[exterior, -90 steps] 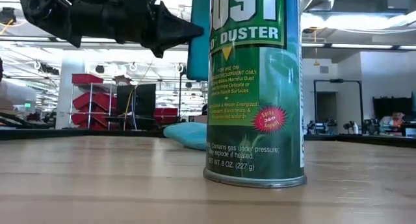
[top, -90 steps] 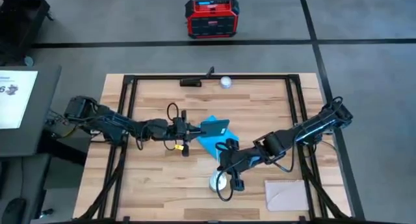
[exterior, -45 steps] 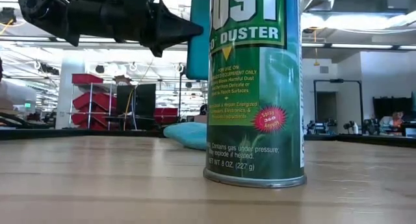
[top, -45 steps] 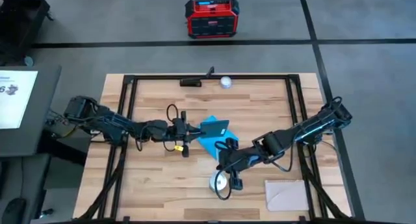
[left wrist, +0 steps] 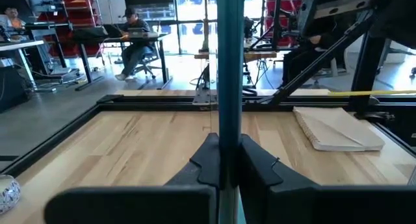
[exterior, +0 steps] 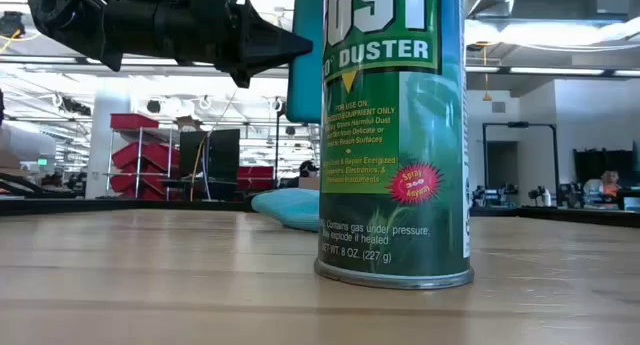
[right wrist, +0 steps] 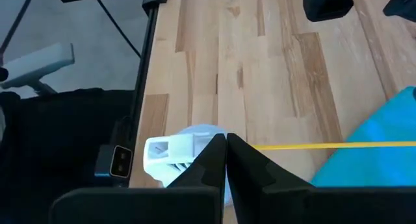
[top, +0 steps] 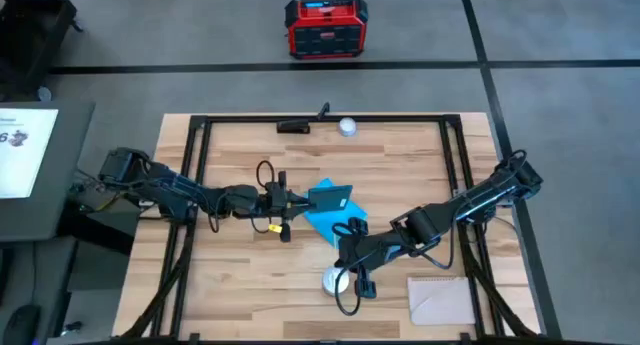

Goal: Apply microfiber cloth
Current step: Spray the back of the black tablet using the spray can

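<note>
holding dark tablet (top: 331, 197) edge-up, left pincer (top: 300, 198) clamping on it mid-bench, unchanged from a second ago; right pincer (top: 350, 268) sliding slightly toward near bench edge, away from microfiber cloth (top: 328, 223), fingers (right wrist: 214, 160) pressed together, gripping nothing, now hovering by duster can (exterior: 392, 135); cloth lying flat on bench (top: 240, 275) just beside and partly under tablet; judging cloth not yet picked up, wiping not begun, right arm seeming to be retreating rather than reaching

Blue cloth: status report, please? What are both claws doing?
Left gripper shut on tablet, held upright. Right gripper shut, empty, near duster can. Microfiber cloth flat on table, ungrasped.
</note>
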You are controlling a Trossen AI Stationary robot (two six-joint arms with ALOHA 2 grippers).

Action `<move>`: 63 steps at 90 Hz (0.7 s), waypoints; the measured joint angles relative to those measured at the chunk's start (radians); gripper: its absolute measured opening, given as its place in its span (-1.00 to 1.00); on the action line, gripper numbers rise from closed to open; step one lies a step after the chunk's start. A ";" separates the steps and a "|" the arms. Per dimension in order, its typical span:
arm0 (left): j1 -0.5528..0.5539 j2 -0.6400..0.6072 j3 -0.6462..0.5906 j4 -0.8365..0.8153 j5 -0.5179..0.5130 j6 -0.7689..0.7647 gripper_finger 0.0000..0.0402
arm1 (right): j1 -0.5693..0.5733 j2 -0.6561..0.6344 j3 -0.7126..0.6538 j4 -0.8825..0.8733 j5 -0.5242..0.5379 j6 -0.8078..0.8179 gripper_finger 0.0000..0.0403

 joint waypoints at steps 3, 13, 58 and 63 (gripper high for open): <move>0.000 0.000 0.000 0.000 0.000 -0.004 -0.98 | 0.000 0.000 0.000 0.000 0.000 0.000 -1.00; -0.005 0.000 0.000 0.000 -0.003 -0.009 -0.98 | 0.000 0.000 0.000 -0.003 0.000 0.000 -1.00; -0.043 0.000 0.000 0.000 -0.031 -0.018 -0.98 | -0.008 0.017 0.000 -0.008 0.002 -0.001 -1.00; -0.046 0.000 0.000 0.000 -0.034 -0.018 -0.98 | -0.011 0.030 0.002 -0.007 -0.002 -0.001 -1.00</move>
